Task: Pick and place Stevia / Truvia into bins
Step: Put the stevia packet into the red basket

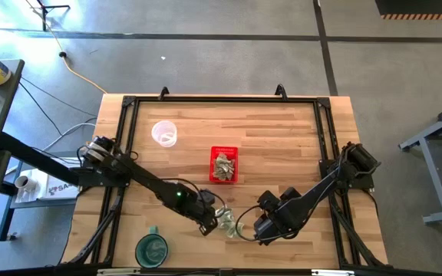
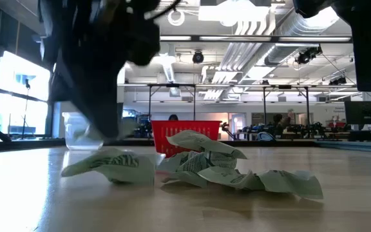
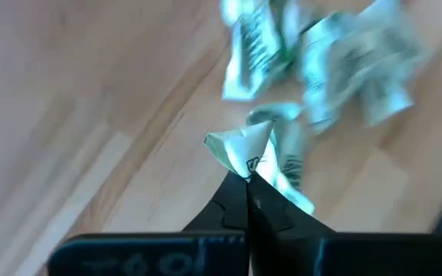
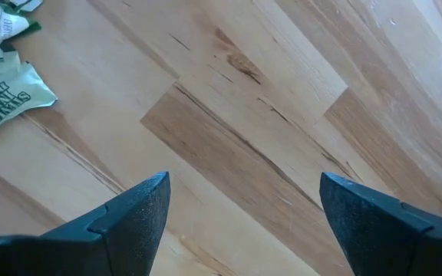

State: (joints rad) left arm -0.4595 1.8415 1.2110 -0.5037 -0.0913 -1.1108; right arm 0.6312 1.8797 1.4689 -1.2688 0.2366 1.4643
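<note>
1. Dark left tool (image 3: pixel 248 178) is pinched together on one pale green sachet (image 3: pixel 244 146) at the loose pile (image 1: pixel 229 222) on the tabletop (image 1: pixel 282 138).
2. Red basket (image 1: pixel 223 165), mid-tabletop, already holds several sachets; more remain outside.
3. Right tool (image 4: pixel 244 215) waits near the pile, fingers apart, empty.

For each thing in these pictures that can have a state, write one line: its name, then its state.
left tool: shut on a sachet.
pinched sachet: crumpled, held at its edge.
right tool: open, holding nothing, above bare table beside the pile.
loose sachets: crumpled heap lying on the table.
red basket: upright, some sachets already inside.
clear cup: upright.
green cup: upright.
</note>
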